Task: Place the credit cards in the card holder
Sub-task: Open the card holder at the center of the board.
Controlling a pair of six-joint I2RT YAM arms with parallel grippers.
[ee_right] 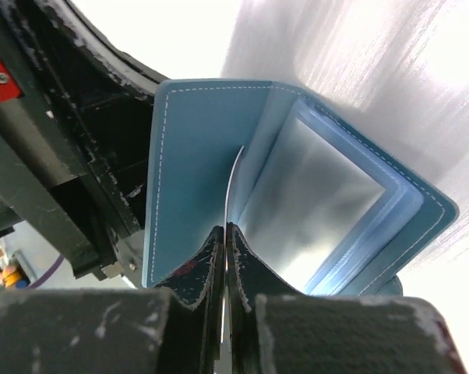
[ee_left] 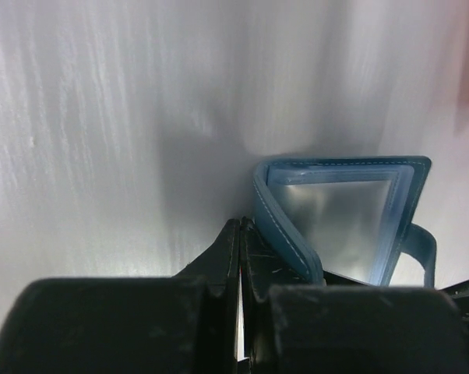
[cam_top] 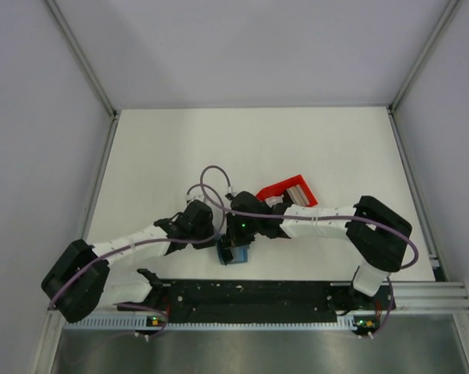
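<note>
Right gripper sits closest to its wrist camera: black fingers pressed together, pinching the lower edge of a thin whitish credit card. Card seen edge-on, rising toward 12 o'clock from the fingertips and bowing slightly. Its upper part lies in the fold of the open teal card holder, between the stitched cover at 11 o'clock and the clear window pocket at 2 o'clock. Cannot tell whether the card's tip is inside a slot or only resting against the leaf. Black body of the left arm fills the 9 o'clock side, touching or just beside the holder's cover. Left gripper, own wrist view: fingers closed with only a hairline slit between them, tips just beside the holder's folded spine; not clear whether any part of the cover is pinched. Holder stands propped open on the white table, window pocket facing this camera, closure strap hanging at 4 o'clock. Top view: both wrists meet over the holder, near the table's front edge and roughly centred between the arm bases. Red tray lies near, at 1 o'clock from the holder, its pale contents too small to identify.
</note>
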